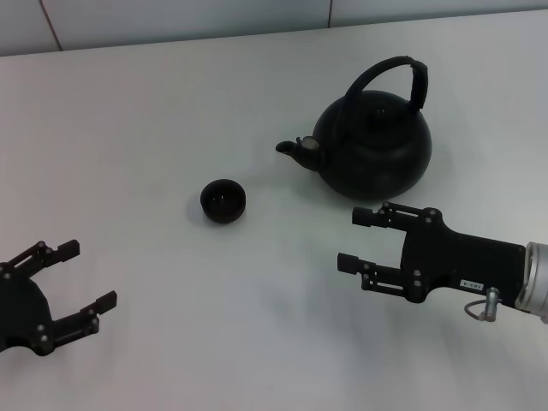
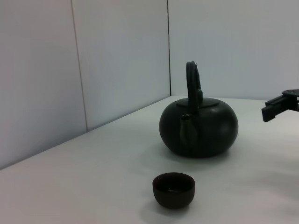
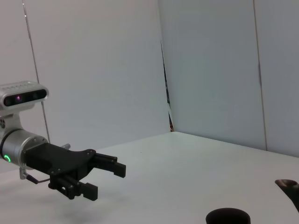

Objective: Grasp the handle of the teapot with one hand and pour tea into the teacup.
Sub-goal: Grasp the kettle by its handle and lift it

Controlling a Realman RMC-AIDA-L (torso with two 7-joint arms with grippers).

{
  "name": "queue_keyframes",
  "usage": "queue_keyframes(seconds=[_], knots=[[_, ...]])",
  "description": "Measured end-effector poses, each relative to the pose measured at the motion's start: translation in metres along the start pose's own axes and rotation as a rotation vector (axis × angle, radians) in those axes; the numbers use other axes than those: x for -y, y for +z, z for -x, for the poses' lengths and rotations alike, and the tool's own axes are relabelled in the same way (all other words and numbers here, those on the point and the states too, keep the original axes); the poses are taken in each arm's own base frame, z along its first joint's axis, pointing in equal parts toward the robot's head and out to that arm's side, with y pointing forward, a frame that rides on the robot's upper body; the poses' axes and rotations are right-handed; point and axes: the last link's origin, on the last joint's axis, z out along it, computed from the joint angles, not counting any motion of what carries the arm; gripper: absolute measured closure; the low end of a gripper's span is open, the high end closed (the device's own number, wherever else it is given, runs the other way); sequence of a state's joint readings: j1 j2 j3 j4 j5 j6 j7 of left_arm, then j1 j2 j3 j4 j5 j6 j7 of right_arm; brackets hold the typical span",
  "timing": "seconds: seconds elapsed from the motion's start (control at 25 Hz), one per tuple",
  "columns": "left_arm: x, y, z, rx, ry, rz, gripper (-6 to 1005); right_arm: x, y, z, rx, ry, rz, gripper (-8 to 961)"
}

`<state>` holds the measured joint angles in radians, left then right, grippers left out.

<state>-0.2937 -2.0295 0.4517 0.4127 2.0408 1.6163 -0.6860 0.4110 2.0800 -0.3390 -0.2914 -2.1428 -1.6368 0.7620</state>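
Black: one teapot [image 1: 372, 150], one teacup [image 1: 223, 200], two open grippers.

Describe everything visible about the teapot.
The teapot is a big, round, squat, matte-black pot, standing upright on the white table. A short stubby spout points toward the small black teacup, which sits apart from it. A flat lid with a small knob closes the top, and the arched handle stands upright over it. Nothing grips it; the right gripper hovers nearby, jaws open.
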Motion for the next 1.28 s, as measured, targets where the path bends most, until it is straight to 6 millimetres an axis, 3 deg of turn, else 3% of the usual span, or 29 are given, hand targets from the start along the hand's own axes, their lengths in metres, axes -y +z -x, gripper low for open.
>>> queue_keyframes(seconds=[0.2, 0.36, 0.48, 0.52, 0.88, 1.28], knots=[[0.002, -0.001, -0.001, -0.004, -0.007, -0.004, 152, -0.002, 0.0, 0.0, 0.019, -0.003, -0.013, 267], [0.001, 0.001, -0.002, -0.01, -0.008, 0.001, 152, -0.011, -0.001, -0.002, 0.134, -0.035, -0.119, 267], [0.001, 0.002, -0.003, -0.012, -0.008, 0.003, 152, -0.016, -0.005, -0.007, 0.265, -0.06, -0.368, 266], [0.001, 0.002, -0.003, -0.012, -0.008, 0.003, 152, -0.016, -0.005, -0.007, 0.265, -0.06, -0.368, 266], [0.002, 0.006, -0.005, -0.02, -0.016, 0.01, 152, -0.016, -0.015, -0.02, 0.316, -0.025, -0.899, 267], [0.0, 0.007, -0.005, -0.027, -0.011, 0.014, 152, -0.013, -0.014, -0.025, 0.279, -0.01, -0.951, 266]])
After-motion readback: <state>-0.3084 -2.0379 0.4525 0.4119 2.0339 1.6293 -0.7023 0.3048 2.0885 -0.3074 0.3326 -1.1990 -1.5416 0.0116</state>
